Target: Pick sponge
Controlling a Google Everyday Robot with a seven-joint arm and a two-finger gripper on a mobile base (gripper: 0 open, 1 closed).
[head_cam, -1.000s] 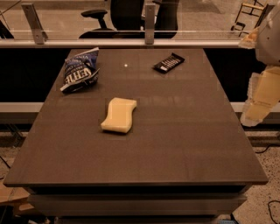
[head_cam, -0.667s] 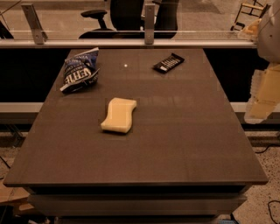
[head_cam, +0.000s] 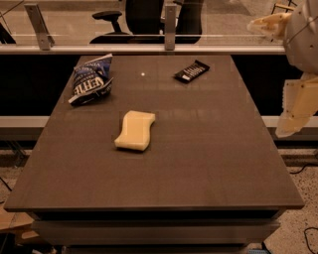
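The sponge is a pale yellow foam block with pinched sides. It lies flat on the dark table, left of the middle. My gripper is at the upper right of the view, beyond the table's right edge, high up and far from the sponge. It holds nothing that I can see. One of its pale fingers hangs lower at the right edge of the view.
A blue crinkled chip bag lies at the back left of the table. A small black wrapped bar lies at the back, right of centre. A glass rail with metal posts runs behind the table, with an office chair beyond it.
The arm at the right edge has shifted slightly upward. The sponge, bag and bar have not moved.
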